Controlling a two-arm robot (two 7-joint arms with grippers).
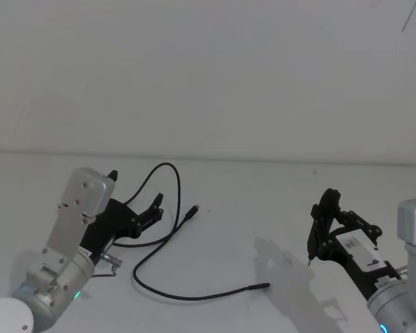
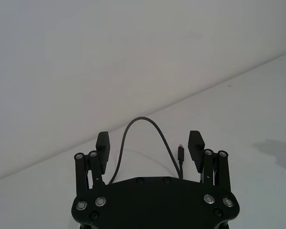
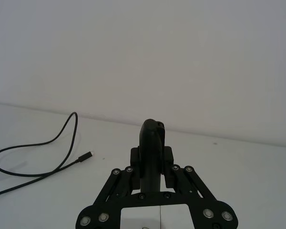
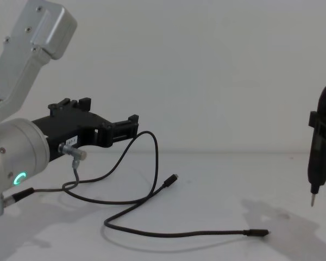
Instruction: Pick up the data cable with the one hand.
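room: plain pale wall [image 1: 208,69] | surface: smooth white table [image 1: 277,201] | left gripper [image 1: 135,189]: jaws spread, low at table's left; right gripper [image 1: 312,258]: parked right, closed on a black screwdriver-like tool | data cable [image 1: 187,298]: sprawled mid-table, one loop rising just ahead of left jaws; likely light, limp, slippery; pinch that raised loop

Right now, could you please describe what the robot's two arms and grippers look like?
Left gripper: black, angular, two jaws, small white label, on a fat silver wrist with a green ring light. Right gripper: black linkage, white label, silver wrist with a blue light.
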